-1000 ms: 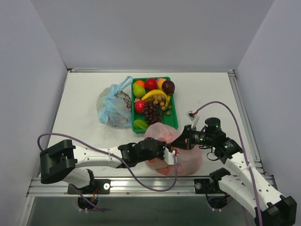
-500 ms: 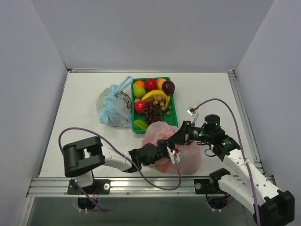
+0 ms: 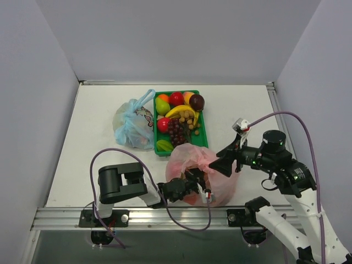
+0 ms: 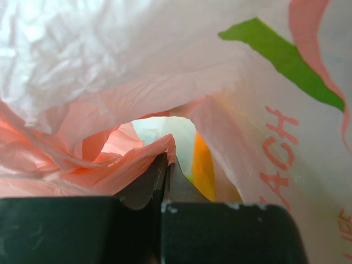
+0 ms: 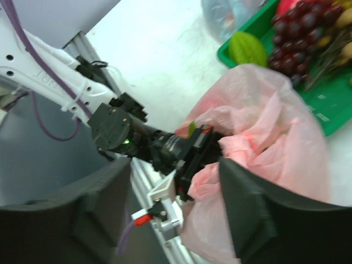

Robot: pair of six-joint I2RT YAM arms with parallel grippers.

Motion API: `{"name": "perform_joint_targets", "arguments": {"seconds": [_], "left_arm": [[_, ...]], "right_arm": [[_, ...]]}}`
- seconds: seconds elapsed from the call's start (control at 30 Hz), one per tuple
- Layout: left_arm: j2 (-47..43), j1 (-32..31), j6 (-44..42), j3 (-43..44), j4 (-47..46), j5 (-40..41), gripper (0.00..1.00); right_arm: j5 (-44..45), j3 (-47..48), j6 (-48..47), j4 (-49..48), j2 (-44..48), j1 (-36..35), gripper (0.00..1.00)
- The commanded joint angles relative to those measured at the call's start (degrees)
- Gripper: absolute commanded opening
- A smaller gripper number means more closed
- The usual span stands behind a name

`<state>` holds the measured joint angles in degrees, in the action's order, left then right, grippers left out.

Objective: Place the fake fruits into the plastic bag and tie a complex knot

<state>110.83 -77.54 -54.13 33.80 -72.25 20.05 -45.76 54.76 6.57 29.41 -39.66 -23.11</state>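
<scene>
Though half buried from above, shows left gripper (image 4: 166,159) clenched flat on a crinkly fold of the plastic bag (image 3: 190,155) in its wrist view. Shows right gripper (image 5: 173,165) spread wide, empty, beside the bag's right edge. Puts bag just in front of green tray (image 3: 204,140) of glossy fake fruits (image 3: 179,118). Catches orange-yellow shape (image 4: 203,170) inside bag only via left wrist.

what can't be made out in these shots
pink bag contents: top view, crinkled plastic covers them; left wrist shows only an orange sliver
left gripper tips: top view, buried in bag folds
tray: right wrist, cut off by upper right corner
right gripper: right wrist, blurred, cut by bottom edge
</scene>
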Motion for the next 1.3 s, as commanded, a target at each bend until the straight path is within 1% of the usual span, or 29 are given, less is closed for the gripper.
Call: {"name": "perform_joint_targets", "arguments": {"seconds": [0.0,0.03,0.07,0.1,0.13,0.17,0.2,0.23,0.3,0.5,0.57,0.6,0.67,0.7,0.8,0.87,0.9,1.0,1.13,1.27], "left_arm": [[-0.2,-0.2,-2.6,1.4,-23.3,1.6,0.0],[-0.2,-0.3,-2.9,1.4,-23.3,1.4,0.0],[-0.5,-0.4,-3.5,1.4,-23.3,1.3,0.0],[-0.6,-0.4,-3.8,1.4,-23.3,1.4,0.0],[-0.8,-0.7,-4.1,1.5,-23.3,1.5,0.0],[-0.9,-0.7,-4.6,1.5,-23.3,1.6,0.0],[-0.9,-0.8,-5.0,1.6,-23.3,1.6,0.0],[-1.0,-0.9,-5.4,1.6,-23.3,1.7,0.0],[-1.2,-0.9,-6.2,2.1,-23.4,1.9,0.0],[-1.3,-0.8,-9.3,4.4,-23.4,2.8,0.0],[-1.2,-0.8,-10.1,5.3,-23.4,3.2,0.0],[-1.2,-0.8,-10.2,5.7,-23.4,3.4,0.0],[-1.1,-0.7,-11.4,5.9,-23.4,3.2,0.0],[-1.2,-0.6,-11.7,5.9,-23.4,3.2,0.0],[-1.8,-0.6,-13.1,6.4,-23.4,3.1,0.0],[-2.3,-0.7,-13.9,6.9,-23.4,3.3,0.0],[-2.5,-0.7,-14.3,7.1,-23.4,3.2,0.0],[-3.1,-0.9,-16.7,7.8,-23.4,3.0,0.0],[-4.9,-0.9,-19.1,8.0,-23.4,1.5,0.0],[-5.9,-1.1,-19.4,7.3,-23.4,0.8,0.0]], "right_arm": [[5.2,3.1,-5.9,2.2,-2.9,2.4,0.56],[7.0,3.3,-6.1,1.2,-4.1,3.9,0.44],[6.3,3.4,-6.1,0.6,-7.2,5.8,0.4],[4.3,3.0,-6.1,-0.4,-8.8,10.1,0.37],[0.3,2.5,-5.8,-2.1,-10.8,11.7,0.34],[-1.8,2.3,-5.3,-2.3,-15.1,13.0,0.31],[-4.2,2.5,-5.3,-2.2,-17.4,14.2,0.27],[-7.4,2.6,-6.1,-1.8,-21.3,15.1,0.21],[-9.4,1.5,-8.7,-1.7,-23.3,15.3,0.2],[-15.5,-3.3,-11.4,-1.4,-24.4,14.9,0.24],[-17.3,-5.0,-12.2,-0.2,-23.4,14.3,0.3],[-17.7,-6.1,-12.5,0.7,-22.9,14.0,0.37],[-18.1,-7.2,-13.5,1.8,-21.6,12.9,0.44],[-17.9,-7.7,-13.6,2.4,-20.7,12.7,0.53],[-15.9,-9.8,-13.4,2.7,-19.8,11.9,0.64],[-14.9,-10.8,-13.3,2.8,-19.8,12.0,0.66],[-14.3,-10.7,-12.6,2.7,-20.2,12.0,0.69],[-14.4,-10.6,-12.1,2.7,-22.1,12.2,0.7],[-18.9,-10.6,-10.7,2.6,-23.5,12.5,0.7],[-22.9,-11.3,-8.7,2.2,-25.3,13.1,0.7]]}}
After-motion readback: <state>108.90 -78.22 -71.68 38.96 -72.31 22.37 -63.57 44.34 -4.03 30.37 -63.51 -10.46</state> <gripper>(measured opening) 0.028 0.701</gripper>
